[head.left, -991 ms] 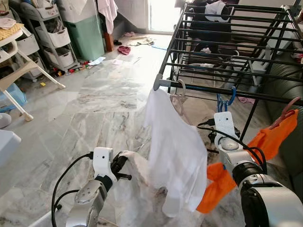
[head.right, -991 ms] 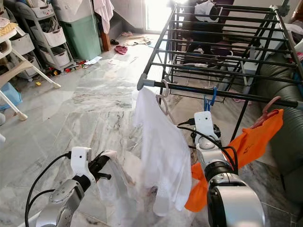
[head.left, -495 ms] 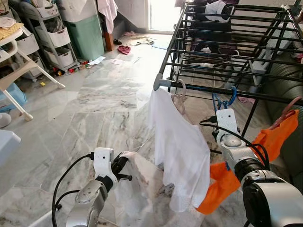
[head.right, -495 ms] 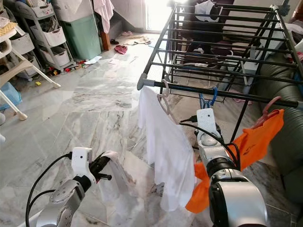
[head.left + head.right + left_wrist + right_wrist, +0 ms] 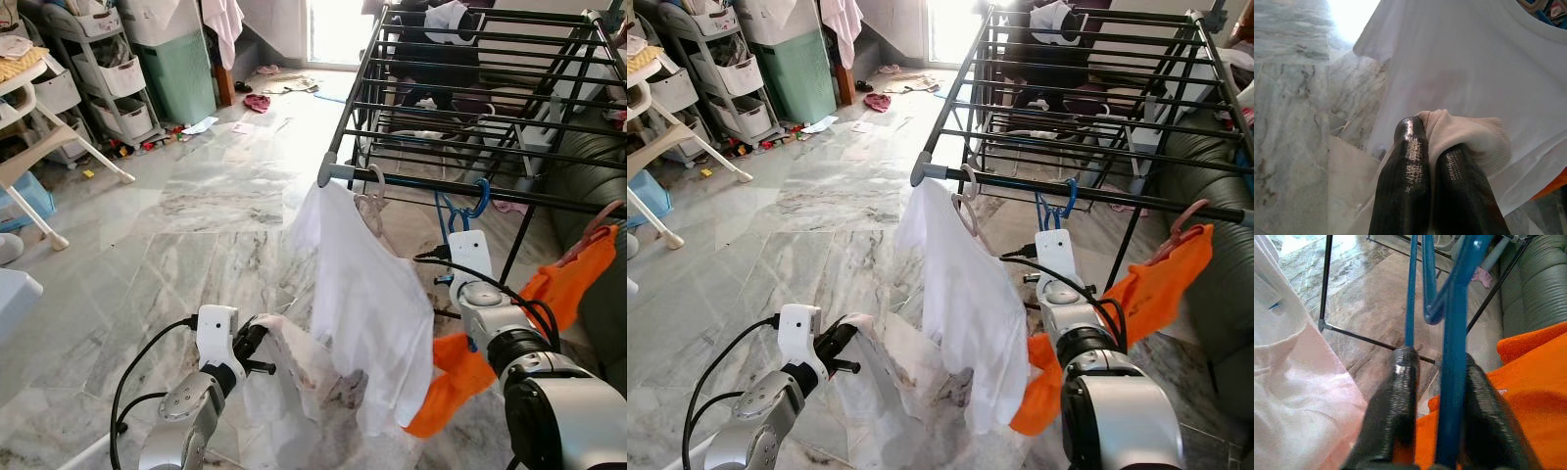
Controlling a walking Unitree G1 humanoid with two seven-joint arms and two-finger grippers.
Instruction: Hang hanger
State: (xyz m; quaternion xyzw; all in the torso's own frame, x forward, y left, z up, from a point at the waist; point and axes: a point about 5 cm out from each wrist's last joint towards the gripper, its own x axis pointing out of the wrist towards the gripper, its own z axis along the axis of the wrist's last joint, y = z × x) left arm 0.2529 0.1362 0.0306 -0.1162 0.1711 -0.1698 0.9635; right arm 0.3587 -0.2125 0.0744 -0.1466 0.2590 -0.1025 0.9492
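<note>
— Blue plastic was what the right gripper [image 5: 1432, 406] had its fingers pressed around: the blue hanger [image 5: 458, 208], hook uppermost, carrying nothing.

— Was that hook on the drying rack [image 5: 470, 108] yet?

— It looked to be at the front rail [image 5: 441, 189], curling over it or just touching; I could not tell whether it sat properly. The orange cloth behind the gripper hung from a pink hanger [image 5: 595, 231] further right along the same rail.

— And the white shirt [image 5: 367, 294]?

— Already up. Its pale hanger [image 5: 371, 201] was hooked on the rail near the rack's left corner, and the shirt draped down toward the marble floor [image 5: 196, 215].

— Then what was the left gripper [image 5: 1434, 161] doing?

— Clenched on a bunched fold of a separate pale cloth, held low and away from the rack, the fabric drooping beside the shirt.

— So how far along was it?

— By my judgement, nearly done for the blue hanger: seat the hook and let go with the right.
</note>
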